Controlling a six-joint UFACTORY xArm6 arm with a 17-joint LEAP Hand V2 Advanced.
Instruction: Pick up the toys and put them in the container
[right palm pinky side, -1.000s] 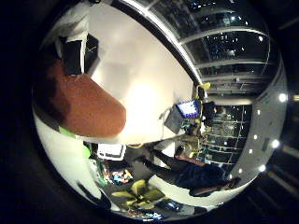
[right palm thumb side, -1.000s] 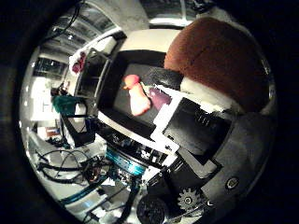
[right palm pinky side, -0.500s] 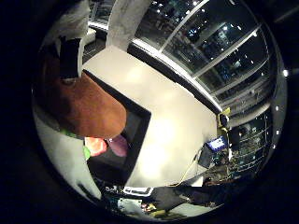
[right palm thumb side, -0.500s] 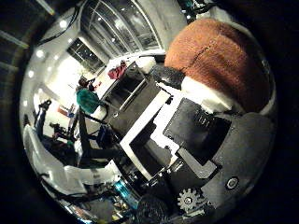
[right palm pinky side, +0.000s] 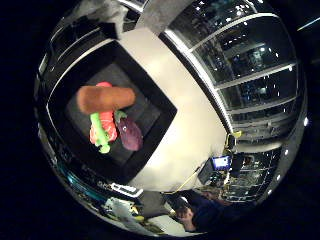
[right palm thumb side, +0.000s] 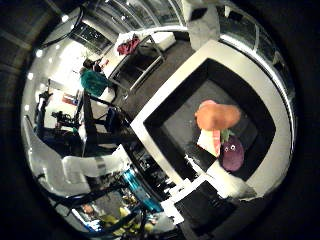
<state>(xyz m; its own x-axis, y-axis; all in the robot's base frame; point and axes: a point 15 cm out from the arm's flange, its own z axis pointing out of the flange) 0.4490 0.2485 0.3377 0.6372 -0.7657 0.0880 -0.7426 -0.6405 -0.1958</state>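
Little-finger view — brown toy (right palm pinky side: 106, 98) over black container (right palm pinky side: 150, 131); no legible writing

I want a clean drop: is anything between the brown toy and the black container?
Nothing visible. The brown toy is over the open container; only a red toy, a green toy and a purple toy lie inside.

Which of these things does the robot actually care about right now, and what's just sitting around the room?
Part of the job:
black container
brown toy, over the container
red toy
green toy
purple toy
hand

Just lying about:
white table
monitor
red cloth on a far table
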